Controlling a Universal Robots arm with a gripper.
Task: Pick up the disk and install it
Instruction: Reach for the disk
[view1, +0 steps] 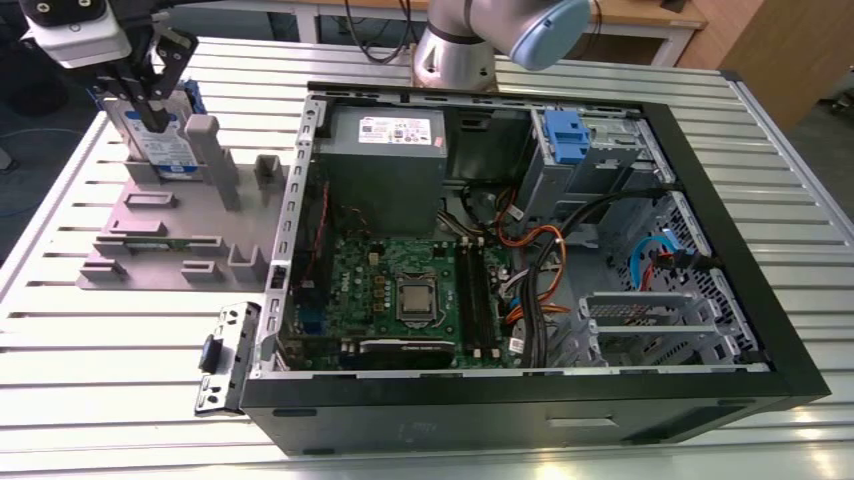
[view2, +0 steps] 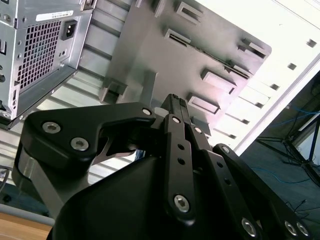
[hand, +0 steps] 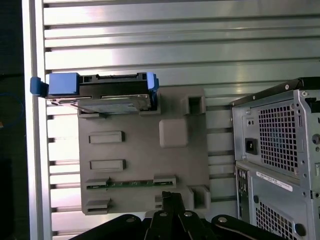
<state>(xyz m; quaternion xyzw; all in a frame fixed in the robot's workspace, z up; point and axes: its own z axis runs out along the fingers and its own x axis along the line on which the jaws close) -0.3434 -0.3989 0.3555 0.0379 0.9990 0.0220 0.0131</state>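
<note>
The disk (view1: 163, 145) stands on edge in a slot at the far end of a grey holder block (view1: 147, 230), its silver face and blue bracket showing. Seen from above in the first wrist view, the disk (hand: 107, 100) is a thin silver strip with blue ends. My gripper (view1: 155, 118) hangs above the holder at the exterior view's upper left, its black fingers overlapping the disk's top in that picture. The gripper (hand: 168, 196) is shut, with nothing between its fingers, and lies over the holder's opposite edge from the disk. The gripper (view2: 175, 102) also points at the holder (view2: 165, 55).
An open computer case (view1: 534, 400) lies on the slatted metal table (view1: 134, 400), to the exterior view's right of the holder. Inside are a grey power-supply box (view1: 387, 150), a motherboard (view1: 407, 290), cables and a metal cage with a blue latch (view1: 567, 135). A loose metal bracket (view1: 227, 355) lies beside the case.
</note>
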